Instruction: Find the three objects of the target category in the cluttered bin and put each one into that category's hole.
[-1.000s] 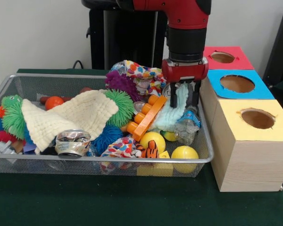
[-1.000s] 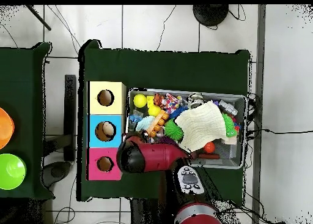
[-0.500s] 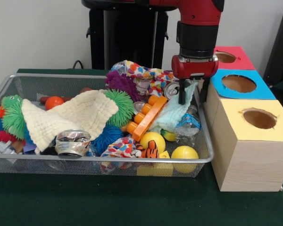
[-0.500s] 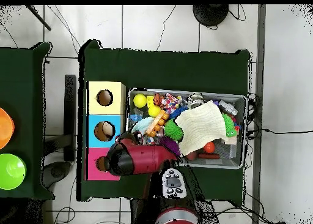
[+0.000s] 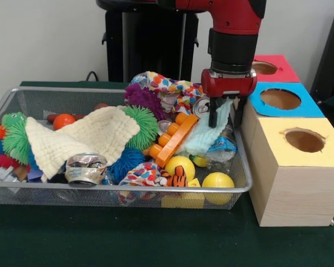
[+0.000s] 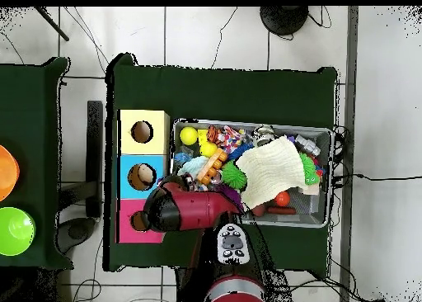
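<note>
Tool [image 5: 223, 117]: open around pale blue cloth [image 5: 207, 135], its lower end draped over clutter in wire bin [image 5: 240, 167]; bin contents beneath arm hidden overhead.

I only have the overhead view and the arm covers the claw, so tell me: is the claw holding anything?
Observer: No. The front view shows the claw open around a pale blue cloth.
Operator: Is the cloth clear of the bin?
Observer: No. Its lower end lies on the clutter in the bin, against a plastic bottle and beside an orange toy.
Operator: Where is the claw relative to the boxes?
Observer: It is above the end of the bin, close beside the blue box, not over its hole.
</note>
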